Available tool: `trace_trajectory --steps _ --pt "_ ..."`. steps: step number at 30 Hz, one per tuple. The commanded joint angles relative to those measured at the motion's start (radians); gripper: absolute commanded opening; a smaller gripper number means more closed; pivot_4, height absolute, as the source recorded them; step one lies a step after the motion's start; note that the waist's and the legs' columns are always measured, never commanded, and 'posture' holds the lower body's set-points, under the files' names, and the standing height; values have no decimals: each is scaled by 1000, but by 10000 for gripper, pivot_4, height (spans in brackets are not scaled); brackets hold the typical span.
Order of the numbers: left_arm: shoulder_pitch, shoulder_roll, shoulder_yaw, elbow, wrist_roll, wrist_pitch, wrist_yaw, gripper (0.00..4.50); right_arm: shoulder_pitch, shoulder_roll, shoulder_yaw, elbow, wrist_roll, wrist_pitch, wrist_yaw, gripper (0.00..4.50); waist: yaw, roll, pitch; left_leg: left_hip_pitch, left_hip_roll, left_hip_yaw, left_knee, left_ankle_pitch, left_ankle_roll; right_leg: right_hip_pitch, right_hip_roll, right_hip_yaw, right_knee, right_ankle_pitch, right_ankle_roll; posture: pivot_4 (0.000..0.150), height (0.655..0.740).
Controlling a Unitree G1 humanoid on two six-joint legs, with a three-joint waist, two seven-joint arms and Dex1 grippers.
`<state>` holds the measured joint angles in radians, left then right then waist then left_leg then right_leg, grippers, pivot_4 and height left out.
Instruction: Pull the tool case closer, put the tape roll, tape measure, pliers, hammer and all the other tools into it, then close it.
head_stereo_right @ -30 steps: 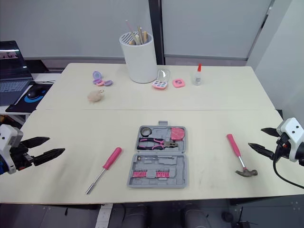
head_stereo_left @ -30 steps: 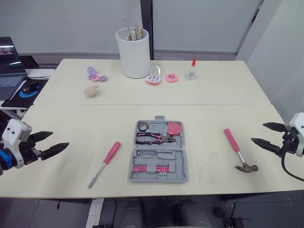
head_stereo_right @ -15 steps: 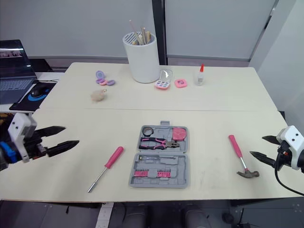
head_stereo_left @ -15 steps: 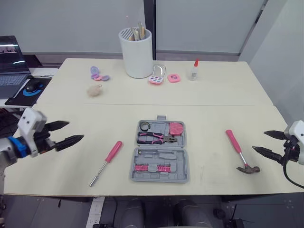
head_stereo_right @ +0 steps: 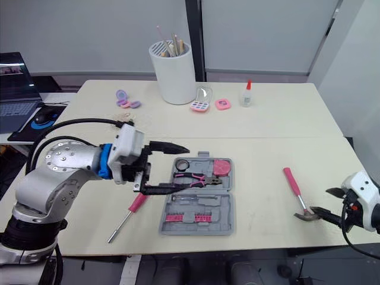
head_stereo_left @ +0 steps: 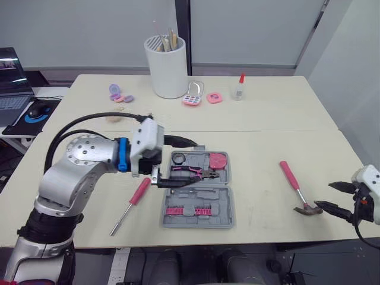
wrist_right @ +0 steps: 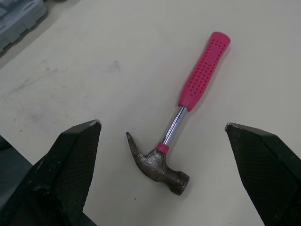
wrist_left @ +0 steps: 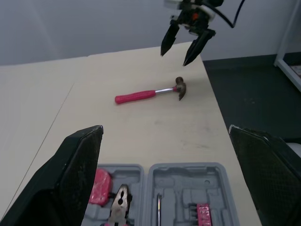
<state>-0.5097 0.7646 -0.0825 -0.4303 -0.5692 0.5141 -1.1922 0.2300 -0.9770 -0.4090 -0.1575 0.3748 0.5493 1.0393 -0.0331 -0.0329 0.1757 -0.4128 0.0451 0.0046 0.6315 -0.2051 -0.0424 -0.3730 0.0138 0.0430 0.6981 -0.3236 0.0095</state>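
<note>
While the left gripper [head_stereo_left: 181, 164] hovers spread wide over the left edge of the open tool case [head_stereo_left: 221, 221], the right gripper [head_stereo_left: 326, 196], also spread, hangs right of it beside the hammer [head_stereo_left: 296, 186]

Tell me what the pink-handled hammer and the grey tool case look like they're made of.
Pink-handled claw hammer: the grip looks like matte rubber or soft plastic, judging by its dimpled surface; the shaft is shiny, likely chromed steel; the head is dull brownish metal, possibly tarnished. Open grey tool case: probably matte moulded plastic, given its shaped recesses.
</note>
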Motion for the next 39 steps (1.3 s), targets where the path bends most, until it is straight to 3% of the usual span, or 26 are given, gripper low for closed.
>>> trace_trajectory --steps 1,11,25,28,32,39 --pt "-29 -25 -15 -49 -26 -3 3 44722 -52 27 43 -17 11 56 -48 45000 0 0 0 0 0 0 0 0 0 0 0 0 0 0 0 1500 7400" --pt "48 -10 -17 -79 10 -17 37 44722 -221 128 247 147 -124 67 -219 45000 2 0 0 0 0 -1 0 0 0 0 0 0 0 0 0 1500 7400" --pt "52 -28 -17 -128 -3 18 108 44722 -278 178 256 325 -140 55 -261 45000 2 1 0 0 0 -1 0 0 0 0 0 0 0 0 0 1500 7400" --pt "48 -32 -20 -121 4 13 114 45000 -257 171 265 339 -155 26 -258 39028 4 0 0 0 0 -1 0 0 0 1 0 0 0 0 0 1500 7400" --pt "39 -39 -26 -122 1 14 120 45000 -224 166 277 331 -182 -10 -263 25429 4 0 -1 0 0 -1 0 0 0 1 0 -1 0 0 0 1500 7400" --pt "31 -42 -30 -114 7 9 112 45000 -176 179 277 278 -185 -22 -285 10909 4 -1 -1 1 0 -1 1 0 0 1 0 -1 -1 0 0 1500 7400"
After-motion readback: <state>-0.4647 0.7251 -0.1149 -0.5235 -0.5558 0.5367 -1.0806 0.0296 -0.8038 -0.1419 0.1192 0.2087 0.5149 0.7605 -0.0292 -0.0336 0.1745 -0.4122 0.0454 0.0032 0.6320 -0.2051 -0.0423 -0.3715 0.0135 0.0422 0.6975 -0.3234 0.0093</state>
